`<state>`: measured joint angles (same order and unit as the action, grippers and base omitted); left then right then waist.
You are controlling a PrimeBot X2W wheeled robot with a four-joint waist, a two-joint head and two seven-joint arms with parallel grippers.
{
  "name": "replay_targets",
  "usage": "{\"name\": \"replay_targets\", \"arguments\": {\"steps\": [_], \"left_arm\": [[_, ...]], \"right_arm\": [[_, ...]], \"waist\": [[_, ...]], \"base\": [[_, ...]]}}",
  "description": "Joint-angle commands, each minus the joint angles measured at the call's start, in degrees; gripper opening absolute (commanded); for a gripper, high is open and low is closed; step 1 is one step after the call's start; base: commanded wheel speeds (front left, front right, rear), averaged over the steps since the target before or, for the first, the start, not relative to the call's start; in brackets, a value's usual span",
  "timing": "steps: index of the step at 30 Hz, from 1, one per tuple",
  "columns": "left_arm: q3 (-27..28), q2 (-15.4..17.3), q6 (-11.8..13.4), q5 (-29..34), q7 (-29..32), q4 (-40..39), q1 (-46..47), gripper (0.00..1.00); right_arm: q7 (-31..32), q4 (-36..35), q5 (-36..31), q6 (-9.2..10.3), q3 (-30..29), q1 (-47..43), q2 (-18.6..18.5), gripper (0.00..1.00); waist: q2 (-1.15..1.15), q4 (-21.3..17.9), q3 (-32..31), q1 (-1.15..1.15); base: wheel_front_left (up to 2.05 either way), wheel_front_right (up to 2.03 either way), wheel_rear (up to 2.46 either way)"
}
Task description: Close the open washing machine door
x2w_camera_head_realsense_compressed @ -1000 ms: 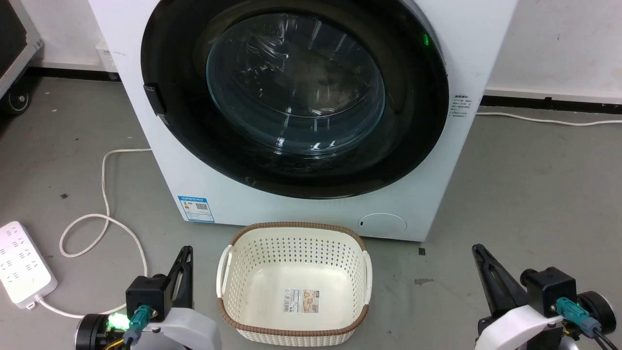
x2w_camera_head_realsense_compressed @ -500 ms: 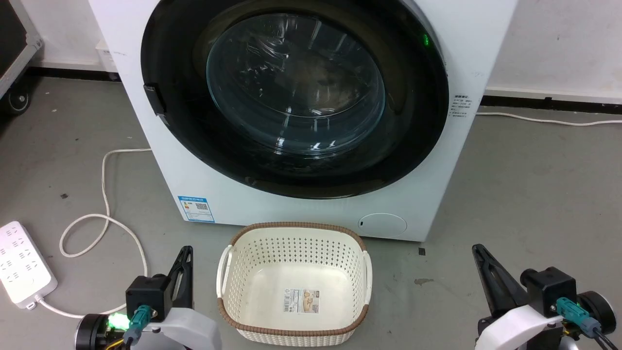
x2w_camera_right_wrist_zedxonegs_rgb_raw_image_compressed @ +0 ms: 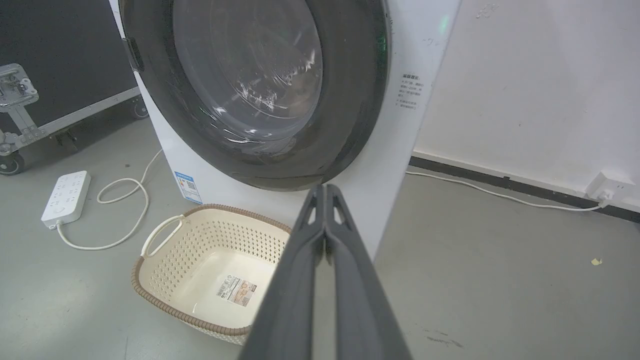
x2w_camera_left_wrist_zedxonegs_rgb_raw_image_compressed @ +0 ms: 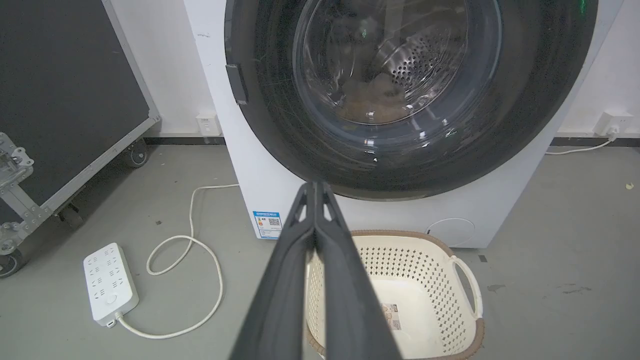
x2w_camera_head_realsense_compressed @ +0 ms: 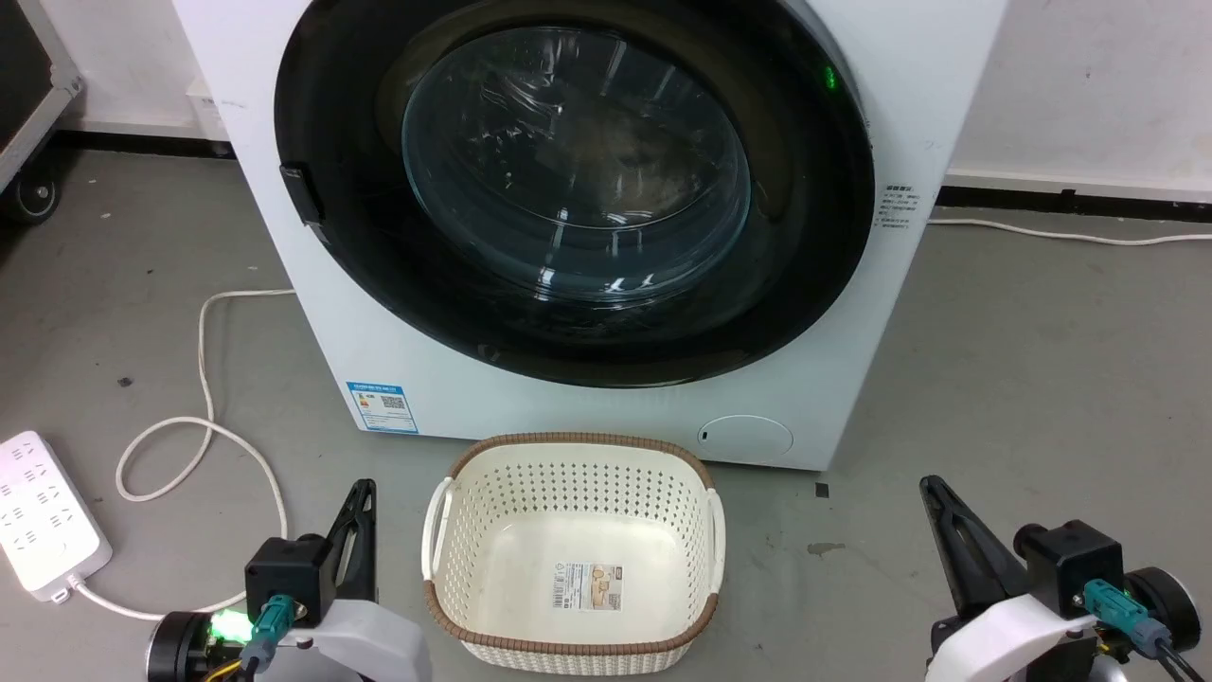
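The washing machine door (x2w_camera_head_realsense_compressed: pixel 578 170) is a wide glossy black ring around a bulging glass bowl. It lies flat against the front of the white machine (x2w_camera_head_realsense_compressed: pixel 606 417), with a small black tab (x2w_camera_head_realsense_compressed: pixel 301 194) at its left edge. The steel drum shows through the glass of the door (x2w_camera_left_wrist_zedxonegs_rgb_raw_image_compressed: pixel 400 75) in the left wrist view. My left gripper (x2w_camera_head_realsense_compressed: pixel 362 493) is shut and empty, low at the left, well short of the door. My right gripper (x2w_camera_head_realsense_compressed: pixel 930 485) is shut and empty at the lower right. Both wrist views show the shut fingers, left gripper (x2w_camera_left_wrist_zedxonegs_rgb_raw_image_compressed: pixel 315 186) and right gripper (x2w_camera_right_wrist_zedxonegs_rgb_raw_image_compressed: pixel 325 188), pointing toward the door (x2w_camera_right_wrist_zedxonegs_rgb_raw_image_compressed: pixel 250 85).
A cream perforated laundry basket (x2w_camera_head_realsense_compressed: pixel 578 441) sits on the grey floor just before the machine, between my arms. A white power strip (x2w_camera_head_realsense_compressed: pixel 43 516) and its looping cable (x2w_camera_head_realsense_compressed: pixel 204 379) lie at the left. A black wheeled case (x2w_camera_left_wrist_zedxonegs_rgb_raw_image_compressed: pixel 65 100) stands farther left.
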<state>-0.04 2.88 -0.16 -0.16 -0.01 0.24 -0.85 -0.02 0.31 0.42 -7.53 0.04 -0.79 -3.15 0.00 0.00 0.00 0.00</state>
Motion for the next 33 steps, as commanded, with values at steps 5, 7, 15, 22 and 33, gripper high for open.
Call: {"name": "replay_targets", "arguments": {"steps": [5, 7, 15, 22, 33], "left_arm": [[0.0, 0.0, 0.2, 0.2, 0.0, -0.2, 0.9, 0.00], [0.0, 0.0, 0.2, 0.2, 0.0, -0.2, 0.9, 0.00], [0.0, 0.0, 0.2, 0.2, 0.0, -0.2, 0.9, 0.00], [0.0, 0.0, 0.2, 0.2, 0.0, -0.2, 0.9, 0.00], [0.0, 0.0, 0.2, 0.2, 0.0, -0.2, 0.9, 0.00]], "right_arm": [[0.0, -0.3, -0.4, 0.04, 0.0, 0.8, 0.3, 0.00], [0.0, -0.3, -0.4, 0.04, 0.0, 0.8, 0.3, 0.00], [0.0, -0.3, -0.4, 0.04, 0.0, 0.8, 0.3, 0.00], [0.0, -0.3, -0.4, 0.04, 0.0, 0.8, 0.3, 0.00], [0.0, -0.3, -0.4, 0.04, 0.0, 0.8, 0.3, 0.00]], "waist": [[0.00, 0.0, 0.0, 0.00], [0.00, 0.0, 0.0, 0.00], [0.00, 0.0, 0.0, 0.00], [0.00, 0.0, 0.0, 0.00], [0.00, 0.0, 0.0, 0.00]], "base": [[0.00, 0.00, 0.00], [0.00, 0.00, 0.00], [0.00, 0.00, 0.00], [0.00, 0.00, 0.00], [0.00, 0.00, 0.00]]}}
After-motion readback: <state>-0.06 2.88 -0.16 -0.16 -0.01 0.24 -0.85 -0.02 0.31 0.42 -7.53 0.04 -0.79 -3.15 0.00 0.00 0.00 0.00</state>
